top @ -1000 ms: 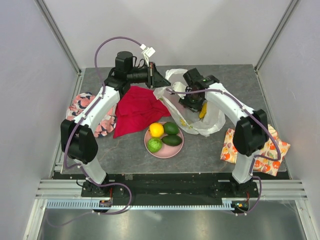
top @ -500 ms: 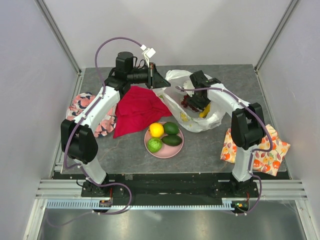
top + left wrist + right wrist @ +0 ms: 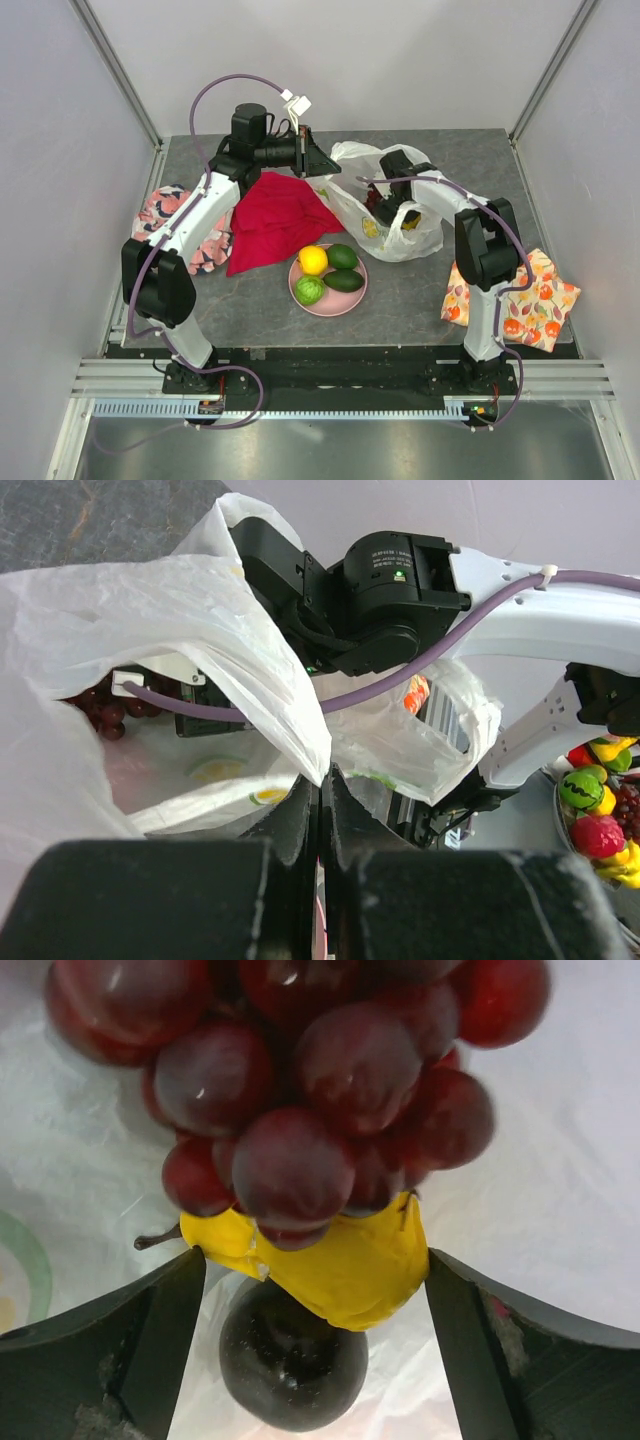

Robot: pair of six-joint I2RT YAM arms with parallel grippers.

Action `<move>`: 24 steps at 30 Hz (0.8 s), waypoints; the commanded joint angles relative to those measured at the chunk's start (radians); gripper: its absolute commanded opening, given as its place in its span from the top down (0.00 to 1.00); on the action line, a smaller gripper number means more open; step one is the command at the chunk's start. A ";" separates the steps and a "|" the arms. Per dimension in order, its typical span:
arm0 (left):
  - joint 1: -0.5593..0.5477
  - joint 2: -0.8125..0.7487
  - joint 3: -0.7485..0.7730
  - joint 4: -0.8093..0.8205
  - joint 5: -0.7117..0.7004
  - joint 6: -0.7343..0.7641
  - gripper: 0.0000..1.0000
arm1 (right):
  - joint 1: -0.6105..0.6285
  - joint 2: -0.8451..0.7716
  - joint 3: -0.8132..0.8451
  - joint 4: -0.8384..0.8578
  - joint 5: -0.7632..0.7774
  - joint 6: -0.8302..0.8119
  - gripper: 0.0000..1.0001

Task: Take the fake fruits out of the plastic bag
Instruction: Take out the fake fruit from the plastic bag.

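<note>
Top external view shows the citrus (image 3: 313, 260), lime (image 3: 309, 290) and two avocados (image 3: 344, 280) on the pink plate (image 3: 300, 298), near and left of the plastic bag (image 3: 385, 238). At the bag's rim the left gripper (image 3: 322, 780) is pinched closed on the plastic. Inside, the right gripper (image 3: 310, 1265) is spread around the pear (image 3: 345, 1265), under the grape bunch (image 3: 300, 1090); both are yet to come out.

Two white-shelled arms with chunky black joints: my left arm (image 3: 190, 222), my right arm (image 3: 440, 190). A purple cable (image 3: 215, 85) arcs off the left one, with a white plug (image 3: 296, 102) by its far end. A second purple cable (image 3: 600, 578) runs along the right arm under a white zip tie (image 3: 545, 572). A green light (image 3: 399, 577) glows on a black motor housing (image 3: 385, 590). My left hand (image 3: 322, 790) is matte black and grainy, my right hand (image 3: 310, 1260) has dark grey fingers (image 3: 140, 1350) with pale scuffs.
</note>
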 commanded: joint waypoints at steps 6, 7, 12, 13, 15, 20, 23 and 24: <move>-0.021 0.032 0.044 0.020 -0.006 0.019 0.98 | -0.025 -0.134 -0.003 0.073 -0.065 -0.031 0.40; -0.024 0.038 0.052 0.025 -0.014 0.015 0.98 | -0.025 -0.170 -0.005 0.067 -0.091 -0.039 0.43; -0.026 0.071 0.096 0.054 -0.025 -0.022 0.98 | -0.024 -0.395 0.038 -0.044 -0.268 -0.072 0.46; -0.027 0.076 0.115 0.054 -0.022 -0.024 0.98 | -0.024 -0.423 0.044 -0.065 -0.311 -0.074 0.46; -0.024 0.084 0.133 0.054 -0.022 -0.028 0.98 | -0.025 -0.498 0.061 -0.131 -0.425 -0.071 0.46; -0.024 0.107 0.194 0.052 -0.025 -0.030 0.98 | -0.011 -0.592 0.111 -0.211 -0.566 0.012 0.44; -0.021 0.102 0.211 0.040 -0.048 0.005 0.98 | 0.018 -0.621 0.182 -0.228 -0.617 0.050 0.44; -0.018 0.101 0.213 0.025 -0.054 0.027 0.98 | 0.048 -0.624 0.202 -0.229 -0.625 0.055 0.43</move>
